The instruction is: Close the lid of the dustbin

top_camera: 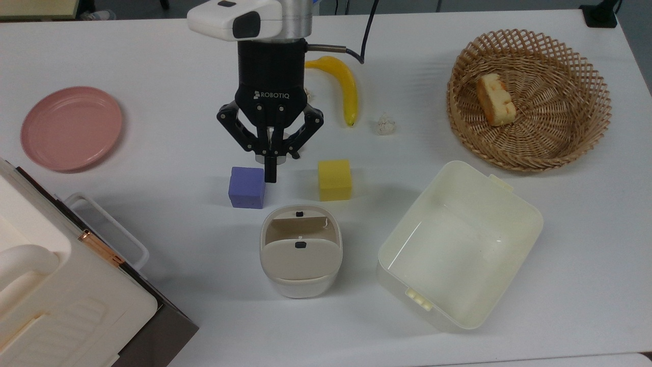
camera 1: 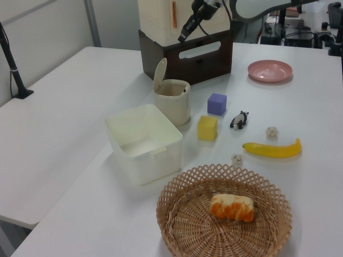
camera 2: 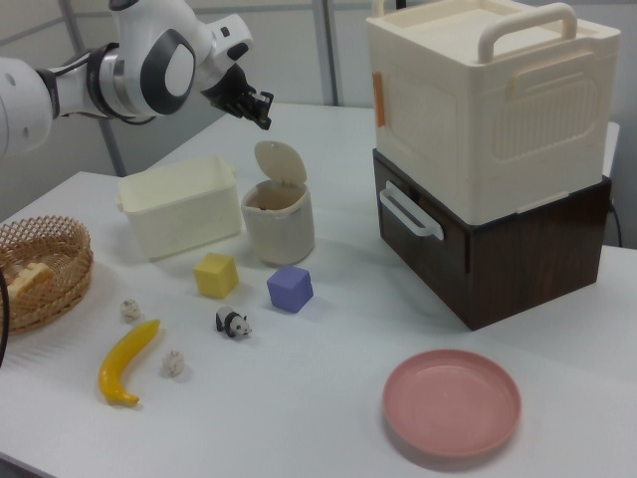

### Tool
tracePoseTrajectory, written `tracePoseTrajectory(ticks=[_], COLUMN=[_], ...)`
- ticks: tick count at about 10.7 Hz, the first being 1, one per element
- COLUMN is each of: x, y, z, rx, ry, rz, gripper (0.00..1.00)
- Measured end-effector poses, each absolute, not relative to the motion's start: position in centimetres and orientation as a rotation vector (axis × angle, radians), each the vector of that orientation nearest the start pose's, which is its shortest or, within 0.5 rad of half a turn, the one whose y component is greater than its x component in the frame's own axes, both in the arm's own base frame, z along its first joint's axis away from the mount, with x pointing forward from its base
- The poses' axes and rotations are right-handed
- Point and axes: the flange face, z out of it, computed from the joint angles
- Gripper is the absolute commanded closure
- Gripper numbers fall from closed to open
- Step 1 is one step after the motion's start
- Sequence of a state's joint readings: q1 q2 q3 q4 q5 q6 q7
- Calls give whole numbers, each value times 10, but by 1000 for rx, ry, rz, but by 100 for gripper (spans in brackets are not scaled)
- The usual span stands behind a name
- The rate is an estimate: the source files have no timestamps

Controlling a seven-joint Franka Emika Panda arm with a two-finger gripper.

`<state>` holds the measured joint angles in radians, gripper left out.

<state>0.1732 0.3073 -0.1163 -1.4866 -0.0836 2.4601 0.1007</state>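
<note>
The off-white dustbin (top_camera: 300,285) stands on the white table below the two cubes in the top view. Its beige lid (top_camera: 300,257), which has a small black button, stands raised on its hinge, and the bin's mouth is open. In the left view the lid (camera 1: 159,75) rises upright at the rear of the dustbin (camera 1: 174,104). My gripper (top_camera: 270,174) is shut on nothing. It hangs high over the table by the purple cube, short of the bin. In the right view the gripper (camera 2: 265,119) is above and to the left of the lid (camera 2: 279,161).
A purple cube (top_camera: 247,187) and a yellow cube (top_camera: 334,179) sit just beyond the bin. A pale-yellow tub (top_camera: 524,224) stands to its right in the top view. Also here are a banana (top_camera: 347,86), a wicker basket (top_camera: 530,148), a pink plate (top_camera: 71,127) and a cream appliance (top_camera: 66,306).
</note>
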Motion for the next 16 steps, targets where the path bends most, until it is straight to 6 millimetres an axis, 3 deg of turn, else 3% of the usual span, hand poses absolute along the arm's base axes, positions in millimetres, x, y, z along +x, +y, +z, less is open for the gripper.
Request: tracePoseTrajectory(ticks=[5,13,16], x=[711,714,720], y=[50,56,60], z=[568,565,562], rx=[-2992,-2990,-2934], ry=[-2,-14,-12], rz=[-1058,-1056,-1146], gripper=[100,100,100])
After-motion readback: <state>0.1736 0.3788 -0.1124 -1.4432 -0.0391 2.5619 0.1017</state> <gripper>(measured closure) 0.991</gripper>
